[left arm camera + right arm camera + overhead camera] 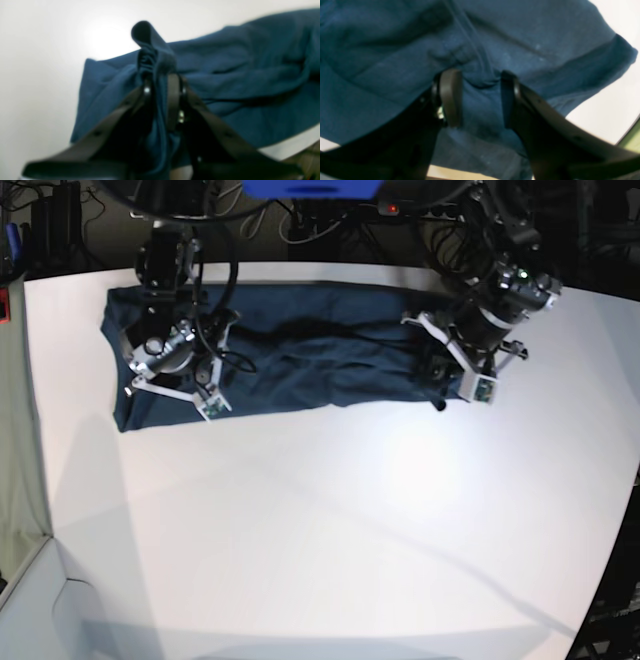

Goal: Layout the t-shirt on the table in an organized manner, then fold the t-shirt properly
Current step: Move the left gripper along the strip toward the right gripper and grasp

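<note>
Base view shows the t-shirt stretched as a long dark band across the far part of the table, folded lengthwise, with an arm over each end. No container shows in any view; the shirt lies straight on the white top.

On that view's right, the left gripper sits at the shirt's end, where the cloth bunches into a dark fold. The left wrist view makes this plain: the left gripper has its jaws drawn together and clamped on a gathered ridge of the shirt, a small loop of cloth rising above the fingertips. Beyond it the fabric trails off in soft creases over the table.

On the base view's left, the right gripper is held above the other end. From there the jaws are hidden under the wrist. The right wrist view fills that in: the right gripper stands with its jaws apart, a pucker of the shirt and a seam line visible between the two fingers, not pinched. A hemmed edge, likely a sleeve, shows at the right, with bare table past it.
</note>
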